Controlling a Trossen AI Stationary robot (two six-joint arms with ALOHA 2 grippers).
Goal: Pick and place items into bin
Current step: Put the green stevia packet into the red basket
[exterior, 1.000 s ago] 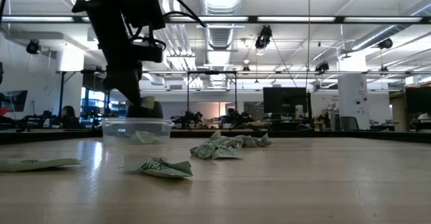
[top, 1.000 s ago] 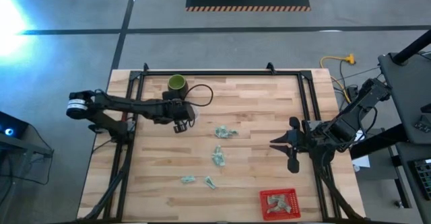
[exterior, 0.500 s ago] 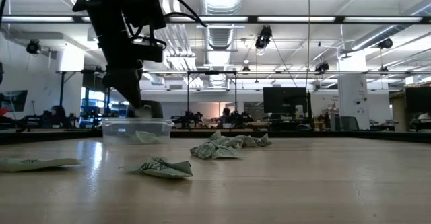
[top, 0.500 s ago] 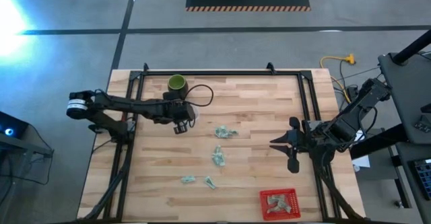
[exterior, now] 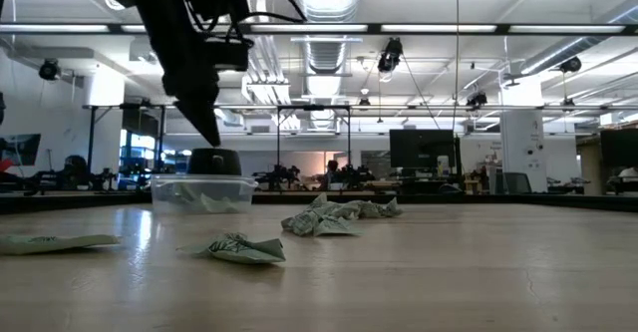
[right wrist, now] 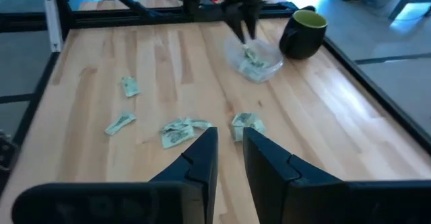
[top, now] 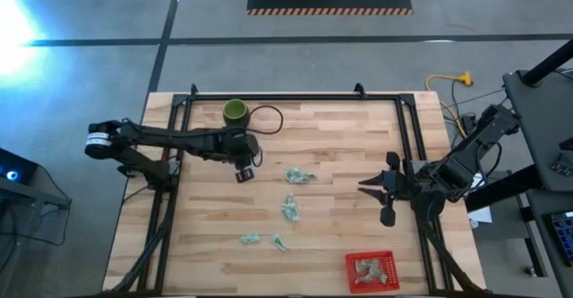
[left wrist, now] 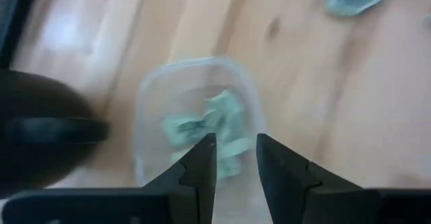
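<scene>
Several small pale green-and-white banknotes lie crumpled on the wooden table: a cluster (top: pixel 300 175), one (top: pixel 291 208) and two nearer the near edge (top: pixel 250 239). More banknotes (left wrist: pixel 202 126) lie inside a clear plastic bin (exterior: pixel 202 190) that stands beside the dark green cup (top: pixel 235 111). My left gripper (left wrist: pixel 236 146) hangs just above that bin, fingers pointing down, open by a narrow gap and holding nothing. My right gripper (top: pixel 363 189) waits shut at the table's right edge, pointing toward the table's left.
A red mesh basket (top: pixel 370 271) with banknotes in it stands at the near right corner. A black cable (top: pixel 269 119) loops over the table by the cup. A black frame (top: pixel 269 97) runs along the table's edges. Bare wood lies between the banknotes and my right gripper.
My left gripper still hangs just above the clear bin's rim. It has shifted a little toward the table's near edge. The banknotes on the table and my right arm have stayed where they were.
</scene>
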